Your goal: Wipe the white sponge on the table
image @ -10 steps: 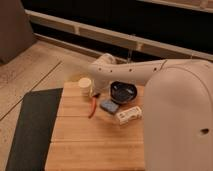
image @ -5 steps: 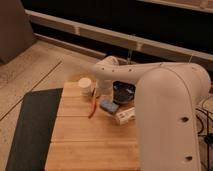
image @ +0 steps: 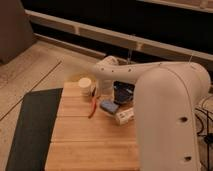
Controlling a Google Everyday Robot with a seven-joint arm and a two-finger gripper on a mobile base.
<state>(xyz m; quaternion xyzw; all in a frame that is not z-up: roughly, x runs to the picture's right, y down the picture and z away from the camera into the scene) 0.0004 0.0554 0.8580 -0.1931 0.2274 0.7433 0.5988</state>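
The light bamboo-wood table [image: 90, 142] fills the lower middle of the camera view. A small white block, which looks like the white sponge [image: 125, 116], lies on it near the arm's edge. A blue-grey pad [image: 108, 105] lies just left of it. My white arm [image: 165, 100] reaches in from the right, bends at the far side of the table and comes down. The gripper [image: 103, 90] hangs between a white cup and a dark bowl, just behind the blue-grey pad and a little left of the white sponge.
A white cup [image: 86, 85] stands at the table's far left corner. A thin red-orange tool [image: 93, 106] lies in front of it. A dark bowl [image: 123, 92] sits behind the sponge. A dark grey mat [image: 30, 130] lies left of the table, and a long rail [image: 100, 35] runs behind.
My arm has moved a little and still covers about as much of the right side. Its end has come down nearer the things at the far side of the table. The things have not moved.
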